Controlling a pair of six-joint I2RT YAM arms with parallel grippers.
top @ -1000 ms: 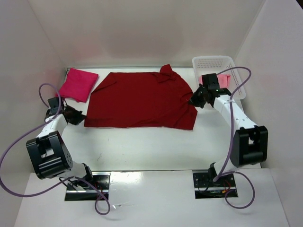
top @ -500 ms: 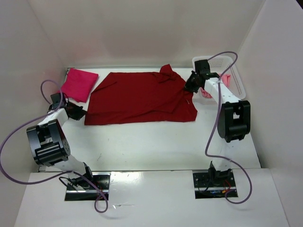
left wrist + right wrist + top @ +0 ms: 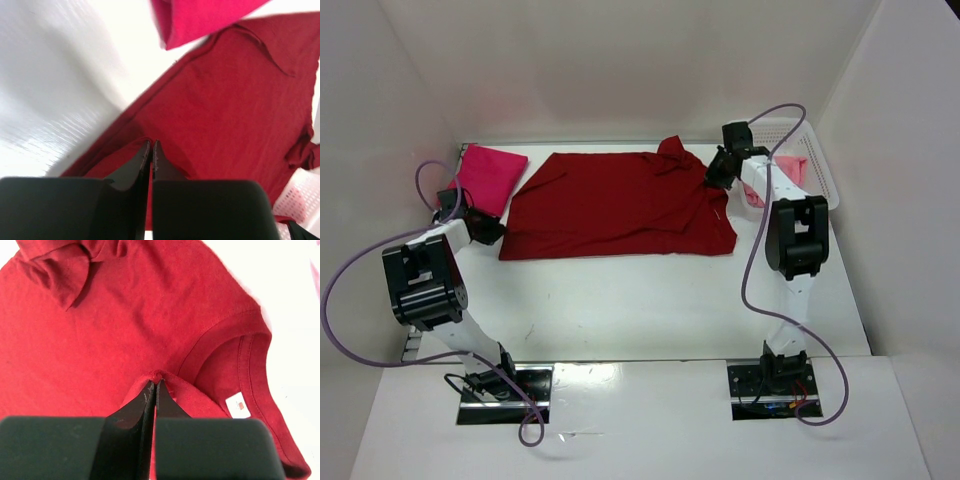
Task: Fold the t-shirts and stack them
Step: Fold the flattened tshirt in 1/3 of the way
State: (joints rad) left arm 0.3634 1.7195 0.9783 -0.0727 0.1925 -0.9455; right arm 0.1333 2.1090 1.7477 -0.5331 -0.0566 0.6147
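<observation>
Across the back half of the white table [image 3: 640, 300] the dark red t-shirt [image 3: 620, 205] lies spread flat, hem to the left and collar to the right. Its near edge runs almost straight from side to side and one sleeve is bunched up at the far edge. At the hem's near left corner the left gripper [image 3: 485, 228] has its jaws pressed together on a small raised fold of the dark red cloth. On the opposite side the right gripper [image 3: 717, 172] is clamped the same way on a pinch of the shirt just beside the ribbed neckline (the white label [image 3: 239, 406] inside the collar shows close to its fingers). The bright magenta-pink t-shirt [image 3: 485, 178], folded into a neat rectangle, sits in the back left corner, its near right corner just beside the red shirt's hem; whether the two touch I cannot tell. The white mesh basket [image 3: 823, 170] stands at the back right against the side wall, with the light pink t-shirt [image 3: 792, 165] in it and the right forearm crossing in front. A broad strip of white tabletop shows between the red shirt's near edge and the arm bases, while the walls [image 3: 620, 70] stand close on the left, back and right.
</observation>
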